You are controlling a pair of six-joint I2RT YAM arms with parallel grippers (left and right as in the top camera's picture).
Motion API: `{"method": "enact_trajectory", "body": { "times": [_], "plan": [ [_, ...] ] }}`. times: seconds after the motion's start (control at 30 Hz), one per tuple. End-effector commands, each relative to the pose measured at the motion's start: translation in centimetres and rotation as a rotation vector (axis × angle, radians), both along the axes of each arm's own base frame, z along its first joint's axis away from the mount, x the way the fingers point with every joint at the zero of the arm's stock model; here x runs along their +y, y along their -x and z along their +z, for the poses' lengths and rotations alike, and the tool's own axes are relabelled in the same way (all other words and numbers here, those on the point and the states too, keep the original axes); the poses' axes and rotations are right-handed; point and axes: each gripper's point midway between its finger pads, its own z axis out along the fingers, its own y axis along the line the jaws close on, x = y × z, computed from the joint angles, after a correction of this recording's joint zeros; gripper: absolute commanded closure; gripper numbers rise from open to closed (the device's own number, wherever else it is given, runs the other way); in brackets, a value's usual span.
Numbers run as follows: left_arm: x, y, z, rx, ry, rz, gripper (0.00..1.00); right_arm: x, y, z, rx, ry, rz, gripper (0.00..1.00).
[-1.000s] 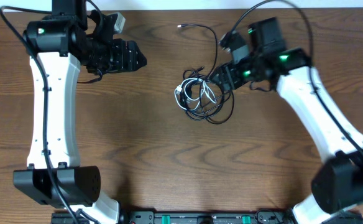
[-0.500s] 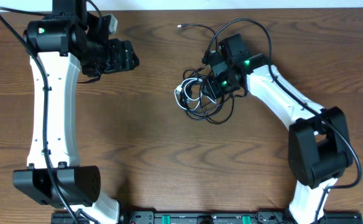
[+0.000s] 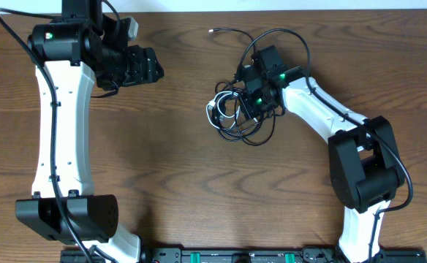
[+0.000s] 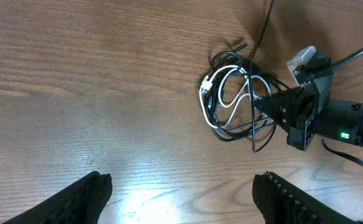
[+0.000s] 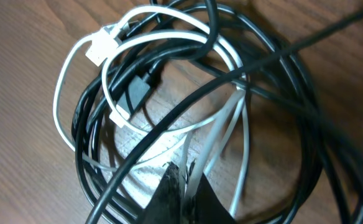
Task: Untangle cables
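Observation:
The cables (image 3: 232,120) lie as one tangle of black loops and a white cord at the table's middle; the left wrist view shows the cables (image 4: 231,109) too. My right gripper (image 3: 248,104) is down in the tangle's right side. Close up, the right gripper (image 5: 184,171) is shut, with a strand of the white cord (image 5: 222,134) pinched between its tips. Black cables (image 5: 281,74) ring the white loops. My left gripper (image 3: 155,69) hovers open far to the left, nothing between its fingers (image 4: 94,186).
A black cable runs from the tangle up to a plug end (image 3: 213,31) near the table's far edge. The right arm's own thicker lead (image 3: 286,36) arcs above the tangle. Bare wood lies between the left gripper and the cables.
My right gripper swung left and down into the tangle and closed on a white strand. The left arm drew back slightly and stays open.

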Motion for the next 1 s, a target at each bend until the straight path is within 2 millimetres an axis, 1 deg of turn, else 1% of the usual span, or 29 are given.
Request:
{"method": "enact_trajectory", "body": {
  "times": [0.0, 0.1, 0.13, 0.2, 0.23, 0.27, 0.33, 0.4, 0.43, 0.53, 0.6, 0.67, 0.77, 0.87, 0.97],
  "plan": [
    [-0.1, 0.1, 0.4, -0.009, 0.000, 0.002, 0.22, -0.5, -1.0, 2.9, -0.024, -0.024, -0.054, 0.99],
    [-0.1, 0.1, 0.4, -0.009, 0.000, 0.002, 0.22, -0.8, -1.3, 6.6, -0.068, -0.054, -0.077, 0.99],
    [-0.1, 0.1, 0.4, -0.009, 0.000, 0.002, 0.22, -1.0, -1.3, 8.4, -0.091, -0.072, -0.093, 0.99],
    [-0.2, 0.1, 0.4, -0.009, 0.000, -0.001, 0.22, -1.2, -1.3, 11.4, -0.131, -0.103, -0.120, 0.99],
    [-0.3, 0.1, 0.4, -0.010, -0.001, -0.006, 0.22, -1.4, -1.2, 13.1, -0.158, -0.124, -0.138, 0.99],
    [-0.5, 0.1, 0.4, -0.012, -0.002, -0.015, 0.22, -1.8, -1.1, 15.9, -0.201, -0.159, -0.168, 0.99],
    [-0.9, 0.1, 0.4, -0.017, -0.003, -0.025, 0.22, -2.6, -0.8, 19.2, -0.257, -0.203, -0.206, 0.99],
    [-1.2, 0.0, 0.4, -0.022, -0.003, -0.036, 0.22, -3.5, -0.4, 21.9, -0.306, -0.238, -0.236, 0.99],
    [-1.5, 0.0, 0.5, -0.025, -0.003, -0.043, 0.22, -4.4, 0.0, 24.0, -0.350, -0.261, -0.254, 0.99],
    [-1.8, 0.0, 0.5, -0.029, -0.003, -0.051, 0.22, -5.7, 0.7, 26.9, -0.407, -0.292, -0.281, 0.99],
    [-2.1, 0.0, 0.5, -0.031, -0.004, -0.061, 0.22, -6.4, 1.3, 28.3, -0.419, -0.320, -0.322, 0.99],
    [-2.1, 0.0, 0.5, -0.031, -0.003, -0.061, 0.22, -6.5, 1.3, 28.4, -0.400, -0.338, -0.355, 0.99],
    [-3.1, 0.2, 0.8, -0.039, 0.042, -0.103, 0.22, -6.3, 1.2, 27.7, -0.368, -0.339, -0.371, 0.99],
    [-5.4, 0.8, 1.3, -0.058, 0.131, -0.214, 0.22, -6.3, 0.9, 26.6, -0.325, -0.334, -0.401, 0.99],
    [-7.2, 1.5, 0.7, -0.033, 0.192, -0.279, 0.21, -6.5, 0.7, 26.2, -0.312, -0.331, -0.411, 0.99]
  ]
}}
